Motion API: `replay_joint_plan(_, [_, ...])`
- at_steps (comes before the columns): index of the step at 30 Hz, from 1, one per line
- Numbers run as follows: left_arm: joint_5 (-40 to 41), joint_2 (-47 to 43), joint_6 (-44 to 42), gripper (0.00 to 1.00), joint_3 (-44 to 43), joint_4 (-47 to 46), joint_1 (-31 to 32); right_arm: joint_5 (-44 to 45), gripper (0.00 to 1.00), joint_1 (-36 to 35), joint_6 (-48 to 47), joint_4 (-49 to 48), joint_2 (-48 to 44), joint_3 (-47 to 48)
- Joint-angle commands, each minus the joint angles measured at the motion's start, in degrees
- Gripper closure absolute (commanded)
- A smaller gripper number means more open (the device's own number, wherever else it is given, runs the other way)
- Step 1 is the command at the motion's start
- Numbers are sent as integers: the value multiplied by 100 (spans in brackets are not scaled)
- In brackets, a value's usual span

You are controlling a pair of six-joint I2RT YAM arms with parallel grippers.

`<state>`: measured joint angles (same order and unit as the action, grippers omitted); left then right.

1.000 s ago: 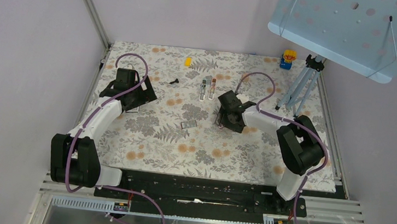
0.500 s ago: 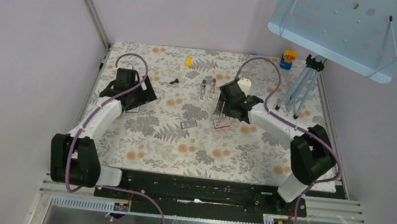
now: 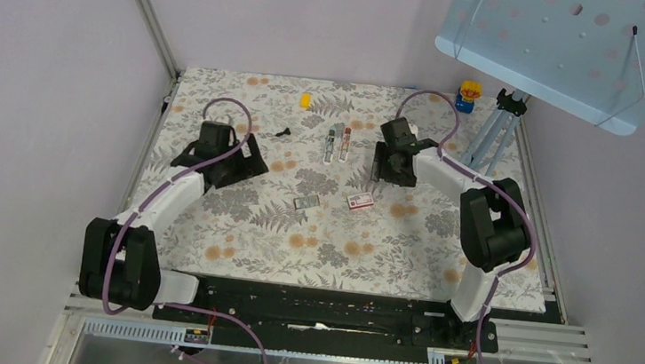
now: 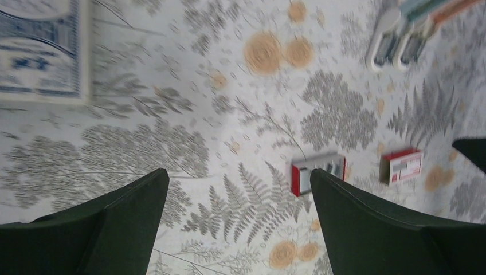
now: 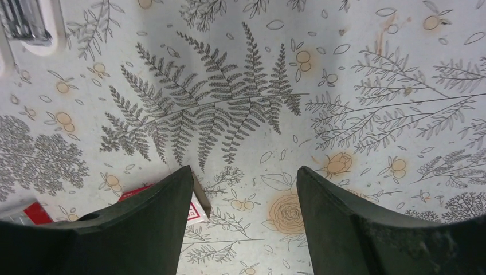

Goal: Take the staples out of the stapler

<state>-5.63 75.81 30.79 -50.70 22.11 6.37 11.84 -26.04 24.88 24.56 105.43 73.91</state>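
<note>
1. Nearest my bases: red staple box and a second small box, near each other on the floral mat.
2. My left gripper: jaws wide, empty, above the mat.
3. My right gripper: jaws apart, nothing between.
4. Stapler lies flat farther back, between both grippers, closer to the right.

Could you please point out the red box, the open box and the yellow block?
red box (image 4: 401, 166), left wrist view, centre of its top face.
open box (image 4: 318, 172), left wrist view, middle of its tray.
yellow block (image 3: 305, 100), top view, its centre.
</note>
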Motion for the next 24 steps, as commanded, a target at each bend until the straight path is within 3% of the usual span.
replay_joint_plan(1, [-182, -209, 137, 1, 255, -625, 612, -466, 27, 4, -335, 365, 157, 222])
replay_joint_plan(7, [225, 8, -53, 1, 388, -1239, 1202, -770, 27, 35, -341, 339, 134, 11])
replay_joint_plan(12, [-87, -147, -1003, 1, 836, -2488, 1261, -985, 27, 220, -313, 281, -87, -213])
replay_joint_plan(16, [-1452, -197, -2707, 1, 1187, -3335, 1261, -1429, 27, 393, -298, 212, -280, -392])
replay_joint_plan(20, [-2308, -42, -4637, 2, 857, -2623, 1268, -1815, 27, 403, -299, 146, -453, -530])
replay_joint_plan(24, [-2345, 200, -6266, 3, 563, -1770, 1270, -1919, 27, 398, -267, 124, -557, -664])
